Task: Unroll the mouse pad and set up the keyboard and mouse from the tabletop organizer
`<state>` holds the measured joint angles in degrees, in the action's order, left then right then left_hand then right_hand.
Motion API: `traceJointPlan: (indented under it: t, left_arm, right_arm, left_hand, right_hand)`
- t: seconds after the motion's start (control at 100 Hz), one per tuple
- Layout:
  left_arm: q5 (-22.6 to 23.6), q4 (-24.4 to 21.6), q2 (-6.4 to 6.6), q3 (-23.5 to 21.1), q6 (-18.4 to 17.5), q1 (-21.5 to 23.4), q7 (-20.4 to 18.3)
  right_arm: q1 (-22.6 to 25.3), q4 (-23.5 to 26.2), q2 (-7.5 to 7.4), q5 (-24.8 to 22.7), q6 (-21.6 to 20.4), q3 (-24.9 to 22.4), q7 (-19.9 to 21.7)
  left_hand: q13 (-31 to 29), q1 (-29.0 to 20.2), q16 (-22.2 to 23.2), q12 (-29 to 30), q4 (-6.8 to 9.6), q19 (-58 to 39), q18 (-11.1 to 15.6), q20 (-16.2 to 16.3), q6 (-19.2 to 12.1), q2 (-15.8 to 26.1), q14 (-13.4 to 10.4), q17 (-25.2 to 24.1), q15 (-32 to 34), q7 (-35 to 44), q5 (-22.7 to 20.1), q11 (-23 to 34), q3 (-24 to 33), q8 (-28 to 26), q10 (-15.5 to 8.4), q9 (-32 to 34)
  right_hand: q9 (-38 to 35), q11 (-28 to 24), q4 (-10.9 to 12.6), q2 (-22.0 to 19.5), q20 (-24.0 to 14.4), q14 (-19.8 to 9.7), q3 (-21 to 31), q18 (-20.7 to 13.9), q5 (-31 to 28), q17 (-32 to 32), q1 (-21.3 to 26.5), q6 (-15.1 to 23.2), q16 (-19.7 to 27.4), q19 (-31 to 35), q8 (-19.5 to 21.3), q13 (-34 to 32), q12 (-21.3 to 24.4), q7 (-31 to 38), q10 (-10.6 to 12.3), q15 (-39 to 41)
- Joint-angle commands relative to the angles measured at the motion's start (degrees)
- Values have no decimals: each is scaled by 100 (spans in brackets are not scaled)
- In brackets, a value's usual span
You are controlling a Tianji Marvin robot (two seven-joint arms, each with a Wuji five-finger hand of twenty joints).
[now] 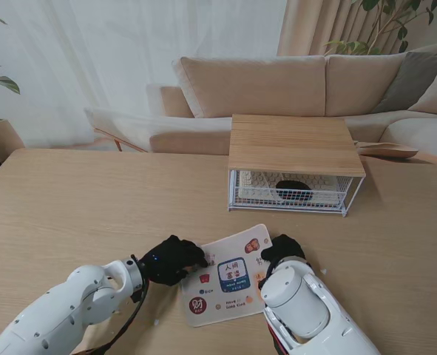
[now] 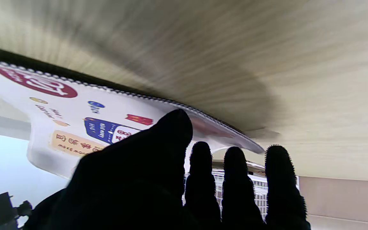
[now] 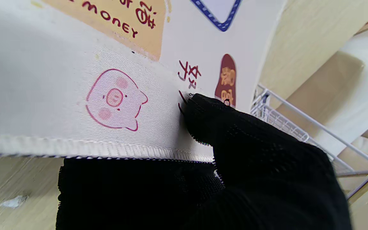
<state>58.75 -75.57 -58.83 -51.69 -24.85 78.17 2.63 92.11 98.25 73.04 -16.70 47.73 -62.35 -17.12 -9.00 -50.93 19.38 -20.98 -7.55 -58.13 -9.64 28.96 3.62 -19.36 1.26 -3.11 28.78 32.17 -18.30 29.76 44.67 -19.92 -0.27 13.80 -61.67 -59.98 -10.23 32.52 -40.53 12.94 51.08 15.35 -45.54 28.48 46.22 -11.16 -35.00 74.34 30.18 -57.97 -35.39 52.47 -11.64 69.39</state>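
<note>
The mouse pad [image 1: 229,279] lies unrolled on the table, white with red, blue and orange prints. My left hand [image 1: 172,259] moves at its left edge, turned on its side with fingers partly bent. In the left wrist view the mouse pad [image 2: 75,118] curls up off the table beside the left hand [image 2: 187,185]. My right hand [image 1: 283,248] holds the pad's right edge. The right wrist view shows this right hand [image 3: 235,166] with its thumb on the mouse pad [image 3: 75,64] and fingers under the stitched edge. Farther off, the organizer [image 1: 296,144] holds a white keyboard [image 1: 259,185] and a black mouse [image 1: 293,190].
The organizer is a white wire basket [image 3: 299,127] under a wooden top, standing just beyond the pad. The wooden table [image 1: 70,214] stretches wide to the left. A beige sofa [image 1: 277,85] and curtains stand behind the table.
</note>
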Motion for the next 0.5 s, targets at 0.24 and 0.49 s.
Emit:
traceJointPlan:
  t: [0.24, 0.49]
  left_arm:
    - [-95, -254, -65, -666, 717, 274, 187]
    - [-760, -540, -281, -945, 1252, 572, 548]
  right_arm:
    - [114, 99, -4, -194, 64, -58, 53]
    - [388, 226, -226, -992, -51, -240, 185]
  left_hand:
    - [203, 1123, 29, 53, 143, 109, -178, -77, -123, 110, 93, -119, -137, -139, 50, -172, 155, 35, 161, -143]
    - [214, 1825, 5, 132, 207, 234, -281, -138, -145, 289, 156, -156, -318, -337, 120, -321, -107, 137, 166, -148]
  right_hand:
    - [-40, -224, -133, -146, -294, 223, 372, -78, -84, 55, 286, 221, -74, 320, 207, -129, -71, 325, -247, 124]
    - [-16, -244, -126, -173, -301, 225, 364, -88, -68, 34, 292, 223, -88, 320, 214, -93, -89, 317, -250, 149]
